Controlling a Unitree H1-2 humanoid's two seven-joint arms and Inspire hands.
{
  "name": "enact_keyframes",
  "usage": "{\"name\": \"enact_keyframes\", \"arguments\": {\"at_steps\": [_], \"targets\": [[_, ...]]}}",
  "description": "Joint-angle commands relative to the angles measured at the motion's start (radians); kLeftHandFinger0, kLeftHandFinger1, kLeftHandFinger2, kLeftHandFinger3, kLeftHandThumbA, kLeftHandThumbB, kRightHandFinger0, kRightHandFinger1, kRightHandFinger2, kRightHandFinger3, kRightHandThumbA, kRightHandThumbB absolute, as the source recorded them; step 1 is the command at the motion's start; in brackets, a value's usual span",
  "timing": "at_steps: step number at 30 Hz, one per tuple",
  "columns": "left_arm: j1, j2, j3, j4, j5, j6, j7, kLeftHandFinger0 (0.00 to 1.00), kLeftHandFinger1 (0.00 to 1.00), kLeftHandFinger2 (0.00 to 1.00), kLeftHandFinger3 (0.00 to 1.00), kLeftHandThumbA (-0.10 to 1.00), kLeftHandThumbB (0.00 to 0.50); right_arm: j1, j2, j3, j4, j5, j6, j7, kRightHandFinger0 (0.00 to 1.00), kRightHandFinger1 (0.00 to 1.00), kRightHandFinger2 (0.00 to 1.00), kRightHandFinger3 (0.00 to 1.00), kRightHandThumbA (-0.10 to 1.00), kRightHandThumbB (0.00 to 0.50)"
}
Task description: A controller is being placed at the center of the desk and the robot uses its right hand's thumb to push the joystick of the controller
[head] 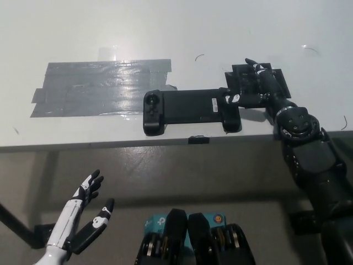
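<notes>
Right robot hand (255, 84) (grip unclear) thumb rests on controller (190, 109); left robot hand (88, 212) open.

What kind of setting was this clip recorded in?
Probably a lab or test bench rather than a home. A plain white desk carries a patch of grey duct tape and a long black game controller near its front edge, with the robot's black right hand at the controller's right end.
</notes>
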Motion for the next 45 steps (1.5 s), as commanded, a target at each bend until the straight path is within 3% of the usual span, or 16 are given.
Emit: {"name": "enact_keyframes", "arguments": {"at_steps": [1, 9, 16, 23, 32, 34, 37, 40, 43, 45], "targets": [[-0.01, 0.006, 0.007, -0.032, -0.003, -0.017, -0.007, 1.0, 1.0, 1.0, 1.0, 0.62, 0.088, -0.079, -0.006, -0.037, 0.01, 0.056, -0.031, -0.023, 1.0, 1.0, 1.0, 1.0, 1.0, 0.401], [-0.015, 0.004, 0.01, -0.038, -0.004, -0.007, -0.005, 1.0, 1.0, 1.0, 1.0, 0.63, 0.097, -0.096, -0.005, -0.092, 0.059, 0.104, -0.063, -0.016, 1.0, 1.0, 1.0, 1.0, 1.0, 0.414], [-0.019, 0.009, 0.012, -0.036, -0.004, -0.009, -0.008, 1.0, 1.0, 1.0, 1.0, 0.65, 0.098, -0.106, -0.008, -0.121, 0.098, 0.136, -0.084, -0.016, 1.0, 1.0, 1.0, 1.0, 1.0, 0.359], [-0.022, 0.009, 0.012, -0.036, 0.002, -0.012, -0.005, 1.0, 1.0, 1.0, 1.0, 0.66, 0.098, -0.112, -0.01, -0.136, 0.118, 0.156, -0.103, -0.009, 1.0, 1.0, 1.0, 1.0, 1.0, 0.359], [-0.027, 0.012, 0.01, -0.034, 0.004, -0.012, -0.008, 1.0, 1.0, 1.0, 1.0, 0.67, 0.094, -0.134, -0.021, -0.147, 0.166, 0.164, -0.124, -0.042, 1.0, 1.0, 1.0, 1.0, 1.0, 0.322], [-0.027, 0.012, 0.011, -0.035, 0.003, -0.008, -0.009, 1.0, 1.0, 1.0, 1.0, 0.67, 0.097, -0.137, -0.025, -0.144, 0.169, 0.158, -0.119, -0.056, 1.0, 1.0, 1.0, 1.0, 1.0, 0.343], [-0.031, 0.012, 0.011, -0.038, 0.003, 0.001, -0.009, 1.0, 1.0, 1.0, 1.0, 0.67, 0.1, -0.14, -0.032, -0.157, 0.135, 0.177, -0.133, -0.041, 1.0, 1.0, 1.0, 1.0, 1.0, 0.33], [-0.032, 0.014, 0.012, -0.037, 0.001, -0.002, -0.011, 1.0, 1.0, 1.0, 1.0, 0.66, 0.095, -0.142, -0.04, -0.164, 0.05, 0.195, -0.147, 0.0, 1.0, 1.0, 1.0, 1.0, 1.0, 0.288], [-0.034, 0.014, 0.012, -0.033, 0.002, -0.006, -0.009, 1.0, 1.0, 1.0, 1.0, 0.66, 0.095, -0.127, -0.041, -0.16, -0.082, 0.204, -0.132, 0.023, 1.0, 1.0, 1.0, 1.0, 1.0, 0.301], [-0.032, 0.012, 0.013, -0.034, -0.001, -0.006, -0.01, 1.0, 1.0, 1.0, 1.0, 0.66, 0.095, -0.113, -0.041, -0.153, -0.212, 0.201, -0.075, 0.015, 1.0, 1.0, 1.0, 1.0, 1.0, 0.347]]}}
